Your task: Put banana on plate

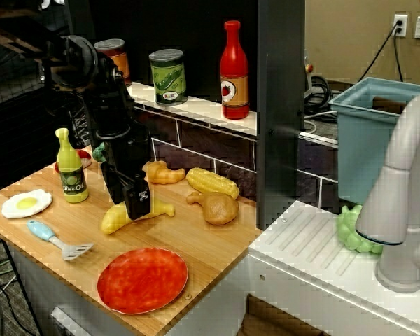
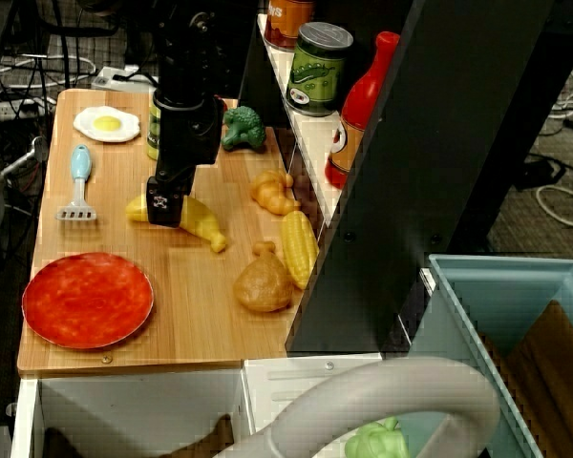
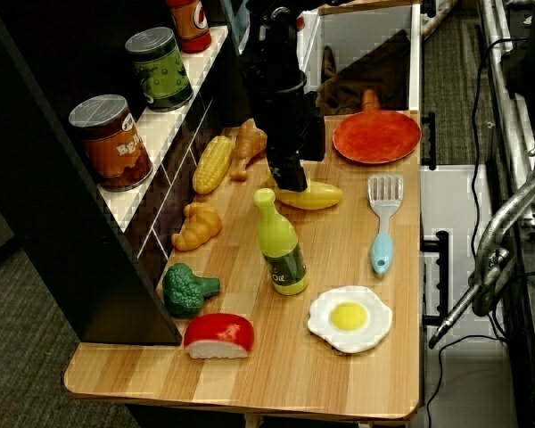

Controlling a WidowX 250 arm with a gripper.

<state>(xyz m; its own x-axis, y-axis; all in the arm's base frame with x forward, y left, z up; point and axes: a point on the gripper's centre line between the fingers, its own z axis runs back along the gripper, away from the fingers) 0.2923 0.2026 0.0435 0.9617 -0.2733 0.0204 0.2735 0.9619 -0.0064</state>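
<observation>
The wooden counter (image 2: pixel 196 315) carries most of the toy food, and the black robot arm (image 1: pixel 101 105) reaches down over its middle. Behind the counter a dark shelf holds a red ketchup bottle (image 1: pixel 234 70) and a green can (image 1: pixel 168 77); to the right stands a blue bin (image 1: pixel 374 140) and a grey faucet (image 1: pixel 406 203).

The plate (image 2: pixel 88 299) lies flat near the front edge of the counter, with nothing on it. The banana (image 2: pixel 202 221) lies on the wood behind the plate, apart from it, with bare wood between the two. The gripper (image 2: pixel 164 205) is down on the middle of the banana — its fingers appear to sit on both sides of the fruit, but they are still open, not yet closed on it.

Close around the banana stand several things. A yellow-green bottle (image 1: pixel 71 168) is upright just to one side, and a blue spatula (image 2: pixel 78 181) lies between the bottle side and the plate. On the other side lie a brown chicken leg (image 2: pixel 263 281), a corn cob (image 2: pixel 299 248) and a croissant (image 2: pixel 272 193), all near the back wall. A fried egg (image 2: pixel 107 123) and a broccoli (image 2: pixel 243 129) lie further away — well apart from the plate.
</observation>
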